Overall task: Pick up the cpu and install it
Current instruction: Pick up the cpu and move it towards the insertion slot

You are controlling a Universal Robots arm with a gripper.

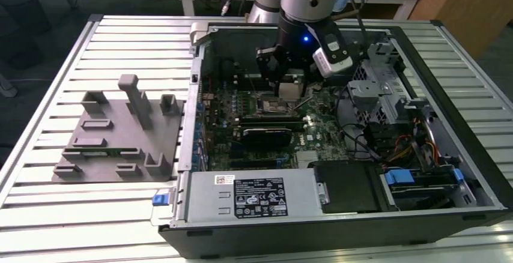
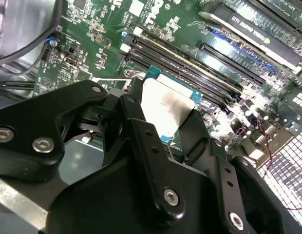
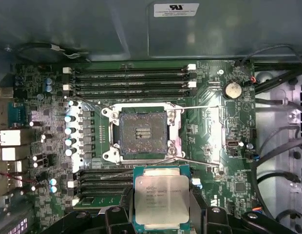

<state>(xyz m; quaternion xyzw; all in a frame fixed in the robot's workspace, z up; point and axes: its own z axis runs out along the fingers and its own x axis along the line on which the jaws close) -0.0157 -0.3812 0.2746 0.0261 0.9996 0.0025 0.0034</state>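
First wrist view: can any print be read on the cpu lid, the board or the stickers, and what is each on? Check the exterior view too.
No text can be quoted.
cpu lid: several faint lines, too small to read.
White sticker on the case: blurred mark, unreadable.
Motherboard: tiny white markings, too small.
Exterior view, black label on the power supply: too small.

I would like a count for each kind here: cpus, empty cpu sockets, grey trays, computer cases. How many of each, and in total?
cpu: 1
empty cpu socket: 1
grey tray: 1
computer case: 1
Total: 4
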